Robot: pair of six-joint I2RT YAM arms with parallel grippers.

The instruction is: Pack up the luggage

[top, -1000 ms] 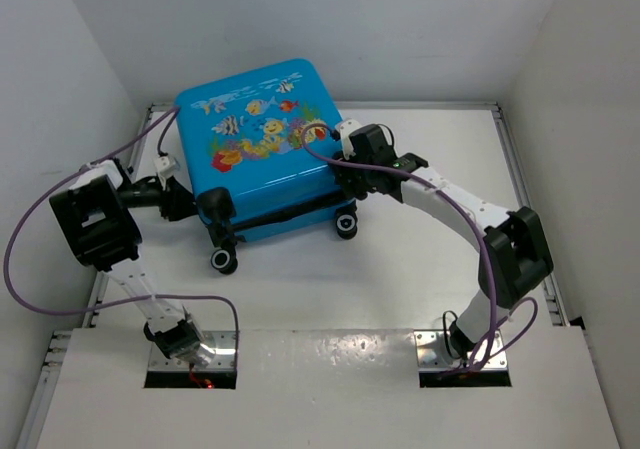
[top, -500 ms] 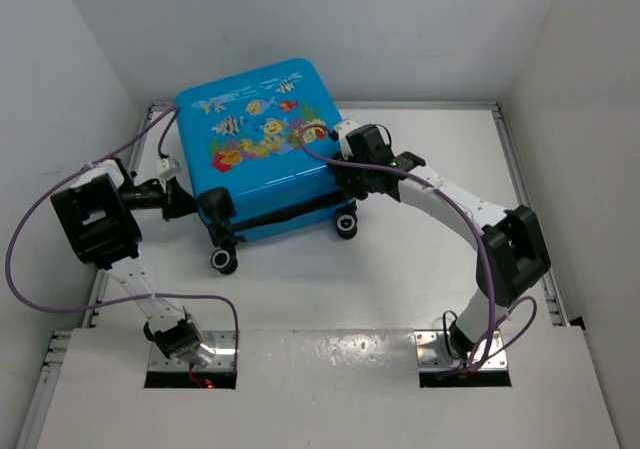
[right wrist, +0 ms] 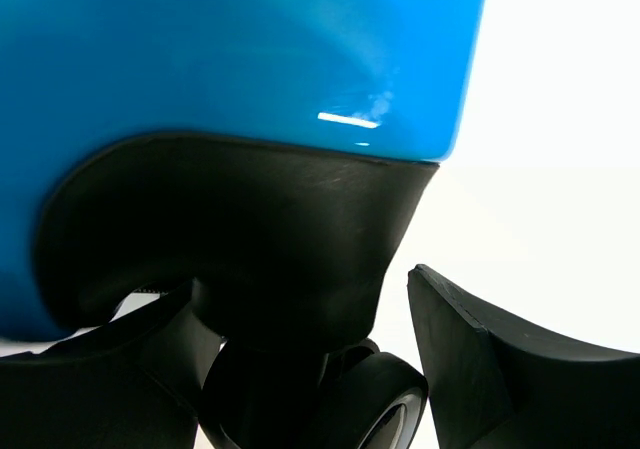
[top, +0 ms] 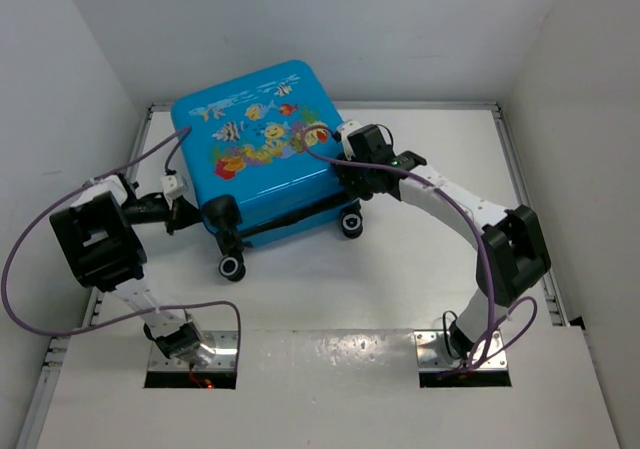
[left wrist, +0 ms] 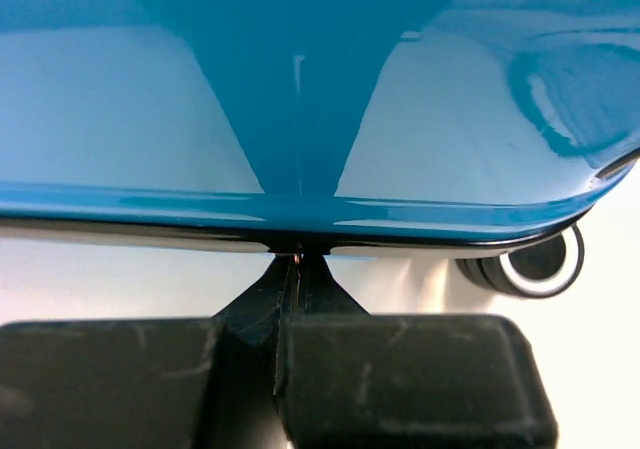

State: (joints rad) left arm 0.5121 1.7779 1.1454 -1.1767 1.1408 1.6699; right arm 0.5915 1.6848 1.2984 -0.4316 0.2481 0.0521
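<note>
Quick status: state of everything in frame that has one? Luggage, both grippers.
luggage: closed, lying flat on the table, fish print up; cannot tell whether it is zipped.
left gripper: jaws shut, tips at the black zipper band; cannot tell whether anything is pinched.
right gripper: jaws open, one on either side of the corner wheel housing.
</note>
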